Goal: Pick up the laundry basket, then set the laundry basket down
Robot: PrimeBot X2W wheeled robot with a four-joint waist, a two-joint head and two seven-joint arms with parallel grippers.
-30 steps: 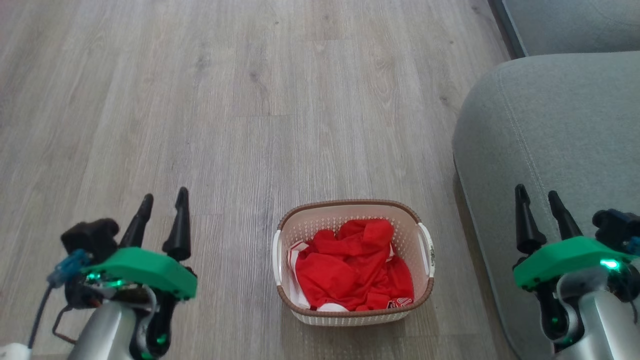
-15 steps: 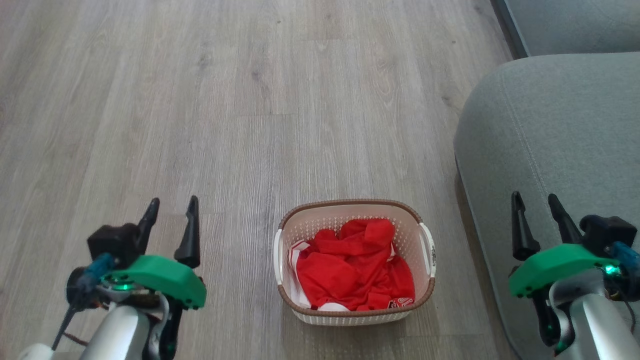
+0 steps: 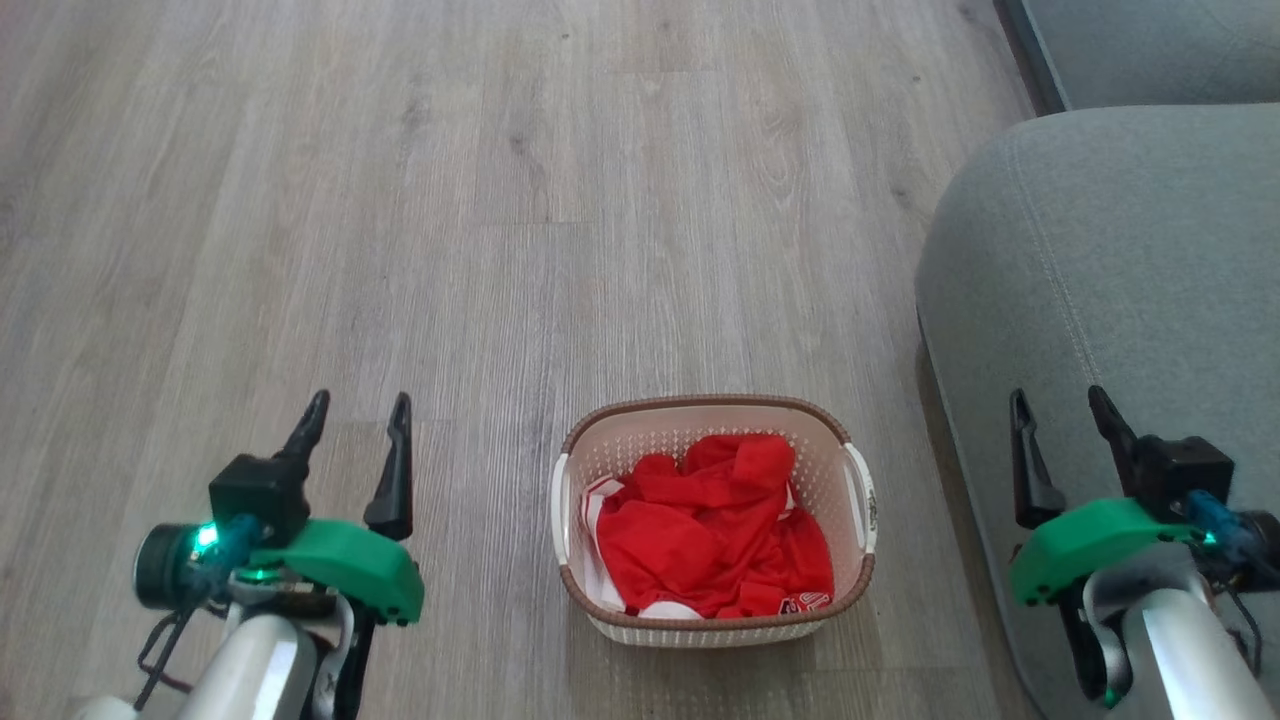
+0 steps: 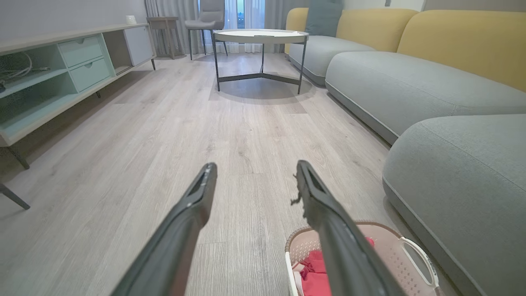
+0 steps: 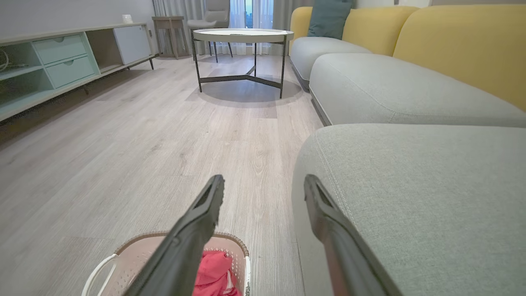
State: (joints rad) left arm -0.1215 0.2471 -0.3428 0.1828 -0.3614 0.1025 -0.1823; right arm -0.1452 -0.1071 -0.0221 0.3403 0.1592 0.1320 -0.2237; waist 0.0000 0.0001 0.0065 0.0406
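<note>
Left hand (image 3: 361,400) and right hand (image 3: 1056,395), both empty, held above the floor (image 3: 500,250) on either side of the laundry basket (image 3: 705,401).

Each hand points its two dark fingers forward, jaws spread wide, with nothing between them and nothing touched. The laundry basket sits upright on the floor to the right of the left hand and to the left of the right hand, well apart from both. Its brown rim is uppermost, its white handles (image 3: 866,495) each face a hand, and crumpled red clothing (image 3: 710,530) lies inside. A grey sofa cushion (image 3: 1120,250) lies under and beyond the right hand, near the basket but not touching it. A low cabinet (image 4: 61,61) stands far ahead and to the left of the left hand.
</note>
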